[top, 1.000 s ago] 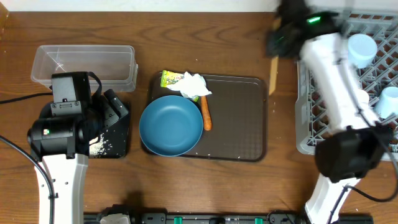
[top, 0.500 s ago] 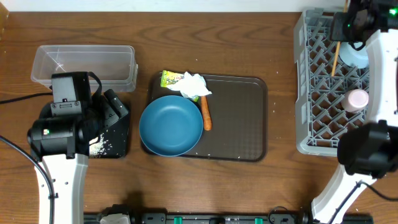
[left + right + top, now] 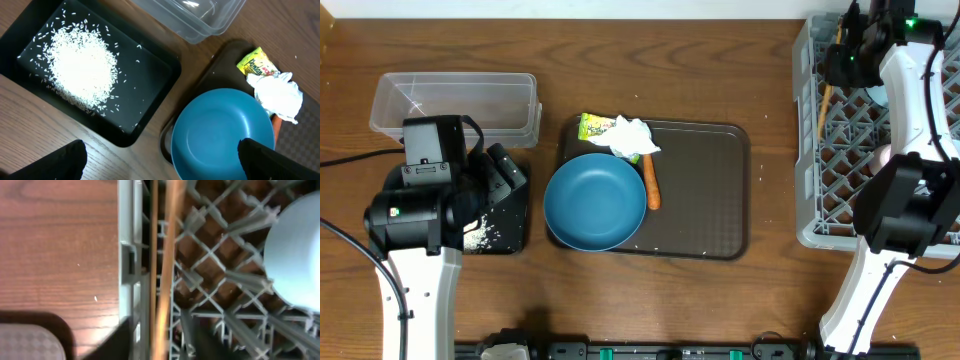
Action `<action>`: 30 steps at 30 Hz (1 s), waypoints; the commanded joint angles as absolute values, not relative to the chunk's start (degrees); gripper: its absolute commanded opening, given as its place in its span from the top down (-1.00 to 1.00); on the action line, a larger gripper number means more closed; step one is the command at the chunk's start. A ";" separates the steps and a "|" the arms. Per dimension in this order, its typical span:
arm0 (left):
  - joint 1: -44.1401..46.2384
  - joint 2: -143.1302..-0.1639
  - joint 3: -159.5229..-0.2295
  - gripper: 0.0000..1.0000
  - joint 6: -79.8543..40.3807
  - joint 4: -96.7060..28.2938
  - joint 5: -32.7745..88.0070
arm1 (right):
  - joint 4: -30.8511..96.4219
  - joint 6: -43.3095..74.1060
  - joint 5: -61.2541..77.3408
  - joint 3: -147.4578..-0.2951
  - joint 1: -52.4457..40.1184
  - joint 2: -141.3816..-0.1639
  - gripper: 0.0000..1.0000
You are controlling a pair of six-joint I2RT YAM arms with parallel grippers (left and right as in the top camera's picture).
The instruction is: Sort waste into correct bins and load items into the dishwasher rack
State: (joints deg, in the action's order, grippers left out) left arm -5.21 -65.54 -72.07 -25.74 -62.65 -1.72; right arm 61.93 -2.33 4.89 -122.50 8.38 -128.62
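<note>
Chopsticks (image 3: 164, 280) beside wall of dishwasher rack (image 3: 127, 230)

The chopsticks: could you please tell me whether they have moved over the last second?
Yes. The chopsticks moved right, from over the table left of the dishwasher rack to just inside its left wall.

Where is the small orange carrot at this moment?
In the overhead view the carrot lies on the brown serving tray near the table's middle, beside the right rim of the blue plate and just below the crumpled tissue.

Rice (image 3: 80, 65) in blk tray (image 3: 150, 82), blue plate (image 3: 222, 132), tissue (image 3: 278, 97), wrapper (image 3: 254, 62), clear tub (image 3: 200, 17)
</note>
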 commanded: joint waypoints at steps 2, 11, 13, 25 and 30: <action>-5.50 -65.58 -72.99 -0.99 -26.24 -62.76 -2.17 | 63.42 -0.69 1.52 -122.96 7.99 -127.61 -0.27; -5.50 -65.58 -72.99 -0.99 -26.24 -62.76 -2.17 | 67.66 2.55 8.08 -123.00 6.28 -120.68 -0.72; -5.50 -65.58 -72.99 -0.98 -26.24 -62.76 -2.20 | 68.75 2.55 14.13 -123.00 5.21 -118.63 -0.98; -5.50 -65.58 -72.99 -0.98 -26.24 -62.76 -2.17 | 68.58 3.75 24.01 -122.83 -10.52 -119.26 -0.98; -5.50 -65.58 -72.99 -0.99 -26.24 -62.76 -2.20 | 67.46 11.44 15.38 -122.83 -18.83 -123.04 -0.99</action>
State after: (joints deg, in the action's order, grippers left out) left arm -5.21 -65.54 -72.07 -25.74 -62.65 -1.72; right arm 67.72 6.15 20.32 -122.85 -15.29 -120.46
